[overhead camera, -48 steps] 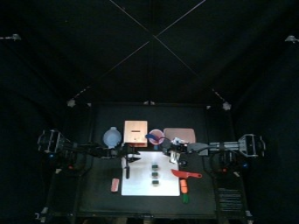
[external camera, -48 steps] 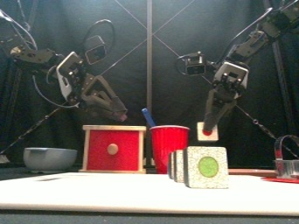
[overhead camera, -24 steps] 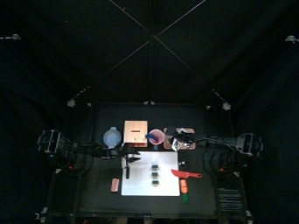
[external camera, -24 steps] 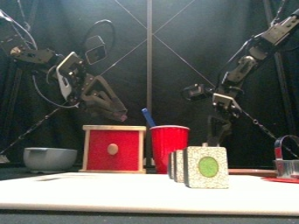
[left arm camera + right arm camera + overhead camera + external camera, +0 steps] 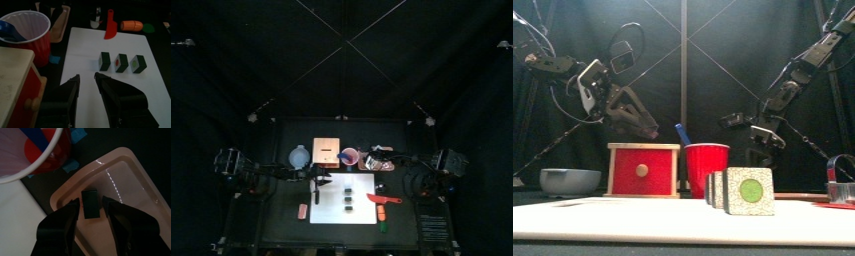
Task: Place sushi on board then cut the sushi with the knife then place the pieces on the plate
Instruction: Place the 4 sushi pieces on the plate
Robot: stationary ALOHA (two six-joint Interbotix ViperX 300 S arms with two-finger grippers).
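Three dark green sushi pieces (image 5: 121,62) stand in a row on the white cutting board (image 5: 127,47); they show near and large in the front view (image 5: 743,190). My right gripper (image 5: 91,201) is open around another dark sushi piece (image 5: 90,210), low over the pink tray (image 5: 130,183) behind the board's right back corner (image 5: 381,151). My left gripper (image 5: 87,80) hangs open and empty over the board's left end (image 5: 321,181). The red knife (image 5: 110,29) lies at the board's right edge. The blue knife (image 5: 684,134) stands in the red cup (image 5: 707,166).
The wooden box with its red drawer front (image 5: 644,170) and the blue-grey bowl (image 5: 569,180) stand at the back left. An orange toy food (image 5: 132,25) lies in front of the red knife. The metal cutter (image 5: 840,178) is at the far right.
My right gripper has gone down and back from above the board to just over the pink tray, carrying the sushi piece, and has opened. The left arm has not moved.
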